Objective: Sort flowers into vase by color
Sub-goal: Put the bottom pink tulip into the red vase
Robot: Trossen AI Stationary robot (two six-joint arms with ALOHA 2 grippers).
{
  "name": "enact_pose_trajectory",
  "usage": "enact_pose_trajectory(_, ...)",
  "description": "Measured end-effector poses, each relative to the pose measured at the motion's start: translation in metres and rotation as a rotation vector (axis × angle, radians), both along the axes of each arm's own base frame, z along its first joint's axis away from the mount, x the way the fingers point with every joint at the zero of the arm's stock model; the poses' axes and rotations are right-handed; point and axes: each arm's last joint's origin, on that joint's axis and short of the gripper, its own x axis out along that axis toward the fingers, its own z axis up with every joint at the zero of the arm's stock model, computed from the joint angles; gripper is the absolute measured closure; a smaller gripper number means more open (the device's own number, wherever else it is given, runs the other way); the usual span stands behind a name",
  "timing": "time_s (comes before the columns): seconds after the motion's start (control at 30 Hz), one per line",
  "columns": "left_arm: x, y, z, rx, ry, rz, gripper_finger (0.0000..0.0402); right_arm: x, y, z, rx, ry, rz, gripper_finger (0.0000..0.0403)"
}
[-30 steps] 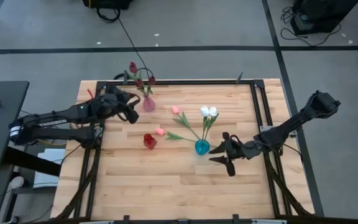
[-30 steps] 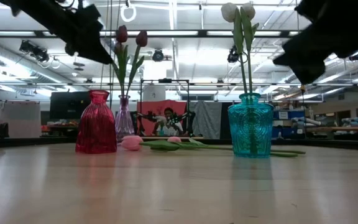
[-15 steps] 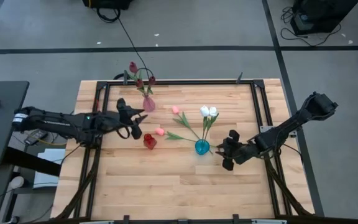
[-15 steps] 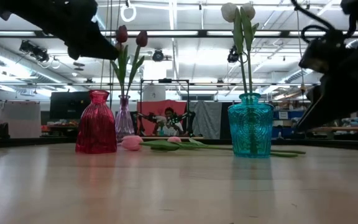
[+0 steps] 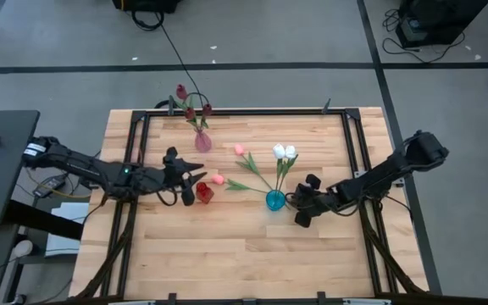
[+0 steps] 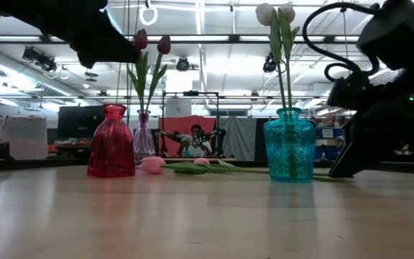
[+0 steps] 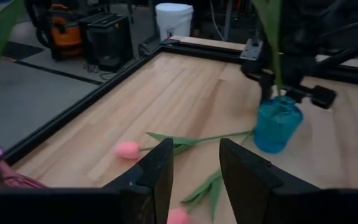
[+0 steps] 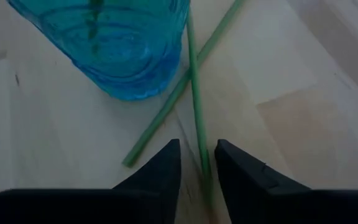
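Two parted hands: right hand (image 8: pixel 196 163) astride stem (image 8: pixel 195 93) beside blue vase (image 8: pixel 114 43).

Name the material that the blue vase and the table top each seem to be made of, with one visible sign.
Blue vase: probably clear tinted glass, perhaps plastic; light and stems show through its ribbed, glossy wall. Table top: pale wood with a smooth sheen; plank seams and grain show.

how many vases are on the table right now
3. A red vase by the left gripper, a blue vase holding white tulips beside the right gripper, and a pale pink vase holding maroon tulips at the far edge.
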Motion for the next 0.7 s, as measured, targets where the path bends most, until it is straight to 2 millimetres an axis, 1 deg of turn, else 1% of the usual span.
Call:
enact_pose_trajectory(0.1,-0.001,-0.003,0.000,-0.003,-0.004,-0.014,0.0266,0.002,-0.003,-0.004,0.018,0.010,-0.038,0.0311)
enact_pose_trajectory(0.2,-0.001,-0.005,0.000,-0.018,-0.010,-0.017,0.0266,0.003,-0.005,-0.006,0.040,0.008,-0.084,0.0369)
enact_pose_trajectory(0.23,-0.001,-0.005,0.000,-0.020,-0.011,-0.016,0.0266,0.003,-0.006,-0.005,0.038,0.003,-0.093,0.0384)
enact_pose_trajectory(0.27,-0.001,-0.005,0.000,-0.022,-0.011,-0.015,0.0266,0.002,-0.006,-0.004,0.036,-0.003,-0.098,0.0389)
enact_pose_trajectory(0.37,-0.001,-0.005,0.000,-0.035,-0.018,-0.011,0.0266,0.001,-0.009,0.000,0.037,-0.014,-0.123,0.0385)
enact_pose_trajectory(0.47,-0.001,-0.005,0.000,-0.043,-0.021,-0.009,0.0266,-0.004,-0.015,0.005,0.009,-0.008,-0.147,0.0394)
enact_pose_trajectory(0.6,0.001,-0.005,0.000,-0.071,-0.044,-0.002,0.0266,-0.010,-0.022,0.020,-0.028,-0.051,-0.197,0.0396)
enact_pose_trajectory(0.7,0.007,-0.007,-0.001,-0.086,-0.065,0.000,0.0266,-0.014,-0.025,0.034,-0.058,-0.113,-0.217,0.0398)
